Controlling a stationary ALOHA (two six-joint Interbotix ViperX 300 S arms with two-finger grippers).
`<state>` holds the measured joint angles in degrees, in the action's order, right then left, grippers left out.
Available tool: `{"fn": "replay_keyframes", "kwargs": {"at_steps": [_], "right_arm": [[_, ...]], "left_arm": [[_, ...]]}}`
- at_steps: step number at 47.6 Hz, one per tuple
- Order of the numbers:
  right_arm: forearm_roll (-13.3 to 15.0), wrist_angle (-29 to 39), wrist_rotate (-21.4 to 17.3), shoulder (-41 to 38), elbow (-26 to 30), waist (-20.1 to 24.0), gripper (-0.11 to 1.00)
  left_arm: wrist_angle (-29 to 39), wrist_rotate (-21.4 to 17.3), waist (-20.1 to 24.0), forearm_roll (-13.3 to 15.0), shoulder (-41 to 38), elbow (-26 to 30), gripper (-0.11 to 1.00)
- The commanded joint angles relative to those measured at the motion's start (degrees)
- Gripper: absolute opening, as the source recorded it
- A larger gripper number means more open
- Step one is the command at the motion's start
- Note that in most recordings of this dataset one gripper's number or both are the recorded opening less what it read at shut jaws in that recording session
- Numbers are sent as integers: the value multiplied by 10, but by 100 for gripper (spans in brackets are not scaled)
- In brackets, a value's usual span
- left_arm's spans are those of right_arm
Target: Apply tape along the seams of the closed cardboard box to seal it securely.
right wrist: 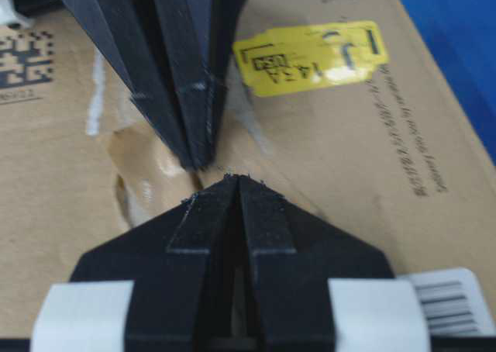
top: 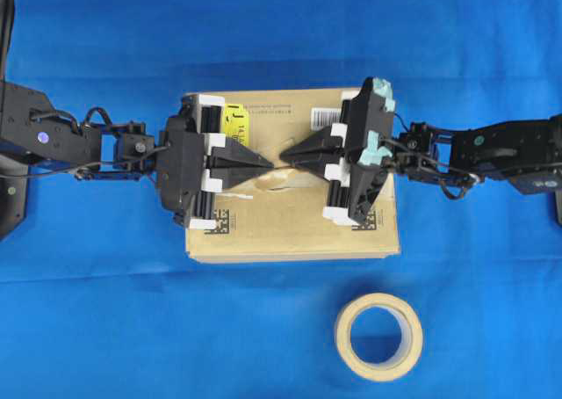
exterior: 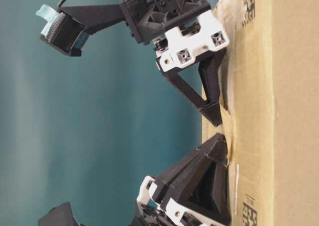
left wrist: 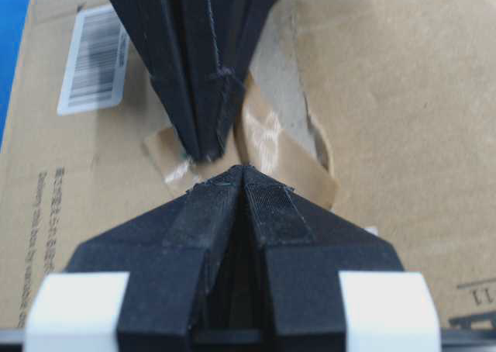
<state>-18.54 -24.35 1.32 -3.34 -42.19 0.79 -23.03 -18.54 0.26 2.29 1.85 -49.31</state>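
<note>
Two black arms, left gripper [top: 270, 163] and right gripper [top: 285, 160] with wedge-shaped black fingers, white blocks, teal tape patches, black cables

Cardboard box [top: 294, 232]: matt brown corrugated card, top face scuffed, torn paper layer showing paler and rough near the middle; tape [left wrist: 271, 146] on it is tan, glossy film, wrinkled, catching highlights. Yellow sticker [right wrist: 314, 57] is smooth with a slight sheen, barcode label [left wrist: 93, 57] is white paper, tape roll [top: 379, 336] looks like matt cream crepe paper. Left gripper [top: 268, 162] and right gripper [top: 285, 160] are matt black plastic with fine ribbed print lines on the fingers [left wrist: 271, 205], with smooth white plastic blocks [exterior: 192, 47] behind; the table cover [top: 105, 329] is blue matt cloth with soft creases.
</note>
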Motion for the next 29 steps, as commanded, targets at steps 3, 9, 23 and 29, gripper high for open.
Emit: {"fn": "replay_keyframes", "kwargs": {"at_steps": [3, 9, 23, 29], "right_arm": [[1, 0, 1, 1, 19, 12, -2], [1, 4, 1, -4, 26, 18, -2], [-4, 15, -2, -4, 18, 18, -2], [-8, 16, -6, -4, 4, 22, -2]], "left_arm": [[-2, 1, -20, -2, 3, 17, 0], [-1, 1, -28, -2, 3, 17, 0], [33, 1, -26, -2, 4, 13, 0], [43, 3, -25, -2, 5, 8, 0]]}}
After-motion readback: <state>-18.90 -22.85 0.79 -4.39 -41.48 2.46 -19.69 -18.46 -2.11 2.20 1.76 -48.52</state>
